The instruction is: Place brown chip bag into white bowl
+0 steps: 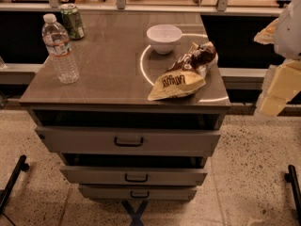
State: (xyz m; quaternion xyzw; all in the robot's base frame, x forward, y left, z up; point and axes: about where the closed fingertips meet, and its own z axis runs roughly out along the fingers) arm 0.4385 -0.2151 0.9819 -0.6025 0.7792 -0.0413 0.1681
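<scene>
Brown chip bag (181, 76): lies flat on the near right part of the cabinet top, crinkled. Its pale yellow-tan end with dark lettering points near and left; its dark brown and white end points far and right, close to the right edge.
White bowl (164, 36): a small, round, plain bowl standing upright on the far middle of the top. It is just beyond the brown chip bag, near it but not touching.
Gripper (278, 91): pale blocky parts at the right edge of the view, off the right side of the cabinet and level with its near corner. It is apart from the bag and the white bowl, and holds nothing that can be seen. It is wide open.
Robot arm (290, 25): a white rounded body above the gripper, cut off by the right edge.
Cabinet top (103, 65): a grey-brown, glossy surface with a thin bright arc of light curving past the bowl and bag.
Water bottle (60, 51): clear, white cap, upright near the left edge.
Green can (73, 21): upright at the far left corner, just beyond the bottle.
Drawers (127, 141): three on the near face, each with a dark handle.
Floor (254, 173): pale and speckled.
</scene>
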